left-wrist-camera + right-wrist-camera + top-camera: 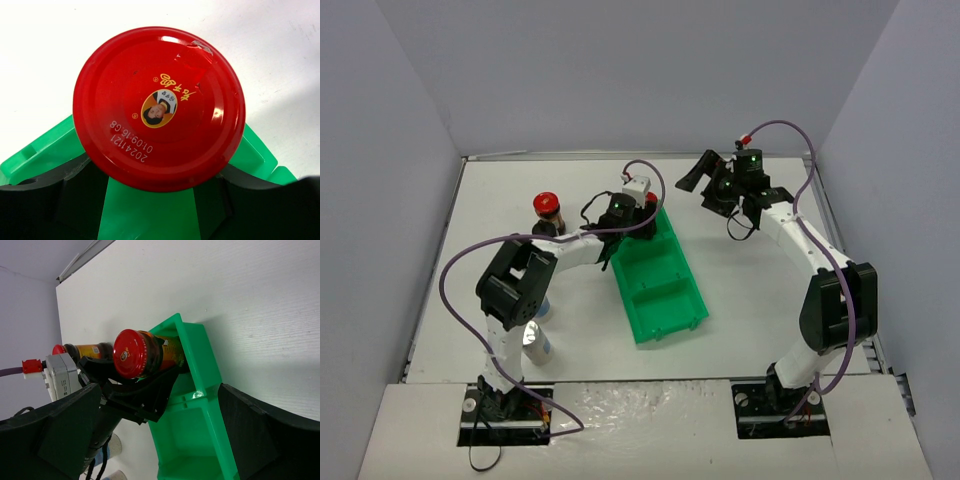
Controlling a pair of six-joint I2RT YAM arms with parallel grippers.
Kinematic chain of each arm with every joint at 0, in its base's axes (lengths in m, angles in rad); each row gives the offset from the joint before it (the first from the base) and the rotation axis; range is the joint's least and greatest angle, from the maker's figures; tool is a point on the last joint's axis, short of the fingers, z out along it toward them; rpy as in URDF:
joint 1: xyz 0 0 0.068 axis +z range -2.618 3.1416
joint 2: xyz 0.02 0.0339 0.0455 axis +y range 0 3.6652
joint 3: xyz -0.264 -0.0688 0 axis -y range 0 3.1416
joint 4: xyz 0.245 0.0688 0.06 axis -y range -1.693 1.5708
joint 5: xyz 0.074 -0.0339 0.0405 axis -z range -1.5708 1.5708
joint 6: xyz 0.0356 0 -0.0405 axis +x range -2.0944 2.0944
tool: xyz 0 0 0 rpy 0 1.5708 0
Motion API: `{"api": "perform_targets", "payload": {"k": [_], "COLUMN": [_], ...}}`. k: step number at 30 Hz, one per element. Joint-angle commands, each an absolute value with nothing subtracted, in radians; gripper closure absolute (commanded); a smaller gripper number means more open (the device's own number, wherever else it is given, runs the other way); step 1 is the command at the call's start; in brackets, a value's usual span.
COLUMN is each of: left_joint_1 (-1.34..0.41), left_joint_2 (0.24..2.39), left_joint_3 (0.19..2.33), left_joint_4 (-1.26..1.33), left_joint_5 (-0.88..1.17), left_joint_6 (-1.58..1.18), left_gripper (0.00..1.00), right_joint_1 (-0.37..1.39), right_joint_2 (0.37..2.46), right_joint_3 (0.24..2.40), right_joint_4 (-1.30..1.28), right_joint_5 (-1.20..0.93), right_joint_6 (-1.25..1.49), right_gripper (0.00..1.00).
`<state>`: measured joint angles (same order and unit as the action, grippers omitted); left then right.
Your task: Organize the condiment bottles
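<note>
White table (500, 200) — left claw (645, 214) clamps red-capped jar (159, 107), body part-hidden; right claw (706, 188) apart.

The round red cap (159, 107) on the dark glass jar (170, 352) looks like lacquered metal: glossy, smooth, with 1 crinkled patch near its rim. The jar's label is shiny. The green 3-compartment plastic bin (207, 365) is smooth with a slight sheen. The white table (500, 200) is matt, as are the black fingers (40, 205) of the left gripper (157, 170).
</note>
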<state>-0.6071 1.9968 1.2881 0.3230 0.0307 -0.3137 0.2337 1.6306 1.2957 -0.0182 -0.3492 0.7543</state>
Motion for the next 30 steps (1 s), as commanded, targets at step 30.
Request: {"api": "perform_targets", "payload": {"k": [30], "left_joint_1": [-0.583], "left_joint_2": [2.259], "left_joint_3": [1.618], "left_joint_4": [-0.047], "left_joint_5": [0.228], "left_joint_6": [-0.273], "left_gripper": [1.0], "right_joint_1": [0.215], "right_joint_2": [1.619], "right_joint_3": [1.288], "right_joint_4": [0.025], "right_joint_5": [-0.339], "right_joint_6": [0.694], "right_gripper": [0.0]}}
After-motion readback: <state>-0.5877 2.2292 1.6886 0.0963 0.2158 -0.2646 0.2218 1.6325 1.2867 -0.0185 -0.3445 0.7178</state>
